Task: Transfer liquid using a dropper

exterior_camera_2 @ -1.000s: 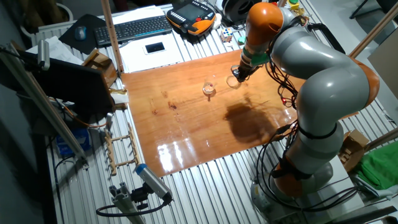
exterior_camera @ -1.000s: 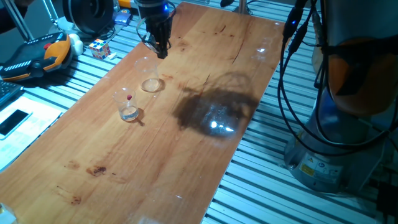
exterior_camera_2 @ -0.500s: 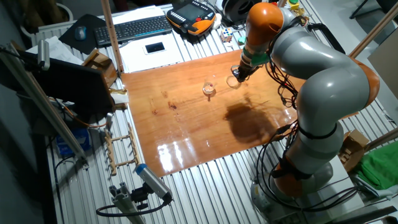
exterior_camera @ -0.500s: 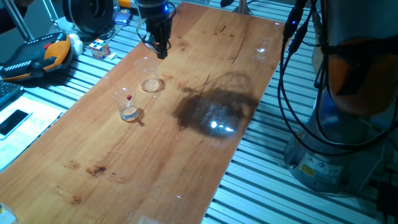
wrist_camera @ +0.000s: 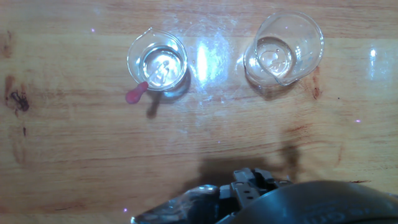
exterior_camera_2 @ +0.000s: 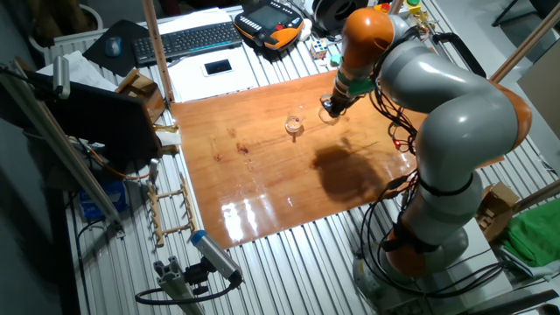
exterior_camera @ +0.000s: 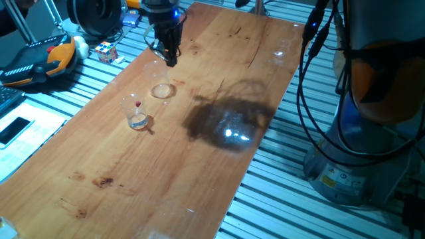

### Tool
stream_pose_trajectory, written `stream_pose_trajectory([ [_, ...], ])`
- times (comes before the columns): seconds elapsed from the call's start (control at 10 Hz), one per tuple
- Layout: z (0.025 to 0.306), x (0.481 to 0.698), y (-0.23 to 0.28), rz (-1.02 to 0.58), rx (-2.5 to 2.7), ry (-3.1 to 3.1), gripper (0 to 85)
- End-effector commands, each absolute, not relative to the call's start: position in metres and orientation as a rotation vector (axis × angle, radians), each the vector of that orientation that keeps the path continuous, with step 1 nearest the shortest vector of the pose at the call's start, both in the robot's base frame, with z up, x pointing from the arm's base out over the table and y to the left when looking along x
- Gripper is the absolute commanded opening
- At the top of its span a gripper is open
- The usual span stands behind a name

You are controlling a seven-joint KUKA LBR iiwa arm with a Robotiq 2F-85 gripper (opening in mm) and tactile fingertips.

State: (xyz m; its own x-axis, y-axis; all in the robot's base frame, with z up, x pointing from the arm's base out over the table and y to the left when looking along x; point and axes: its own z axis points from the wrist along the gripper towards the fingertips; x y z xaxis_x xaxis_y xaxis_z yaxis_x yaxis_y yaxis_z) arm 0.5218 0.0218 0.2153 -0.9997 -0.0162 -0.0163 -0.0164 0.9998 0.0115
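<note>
The dropper [wrist_camera: 144,86], a thin clear tube with a red bulb, is seen leaning in a small clear glass cup [wrist_camera: 157,61] on the glossy wooden table [exterior_camera: 199,159]. A second clear glass vessel [wrist_camera: 283,47] stands beside it. The gripper [exterior_camera: 167,58] is held above the table beyond both; whether its fingers are apart cannot be told

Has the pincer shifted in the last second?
Yes, slightly: in one fixed view the pincer has drifted left, still short of the dish.

Table [exterior_camera: 199,166]: varnished wood, smooth and glossy, with visible grain, dark knots and bright lamp glare. Small cup [wrist_camera: 157,61] and dish [wrist_camera: 284,48]: clear, shiny glass; dropper [wrist_camera: 138,92]: matt red bulb, rubbery in look. Arm [exterior_camera_2: 446,96]: glossy grey and orange shell; surrounding frame [exterior_camera: 66,93]: ribbed bare metal.
</note>
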Motion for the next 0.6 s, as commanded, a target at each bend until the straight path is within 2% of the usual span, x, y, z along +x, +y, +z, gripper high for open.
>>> stream_pose_trajectory([
  [0.0, 0.211, 0.523, 0.025, 0.019, -0.017, 3.121, 1.0],
  [0.5, 0.186, 0.541, 0.047, 0.027, 0.019, 3.092, 1.0],
])
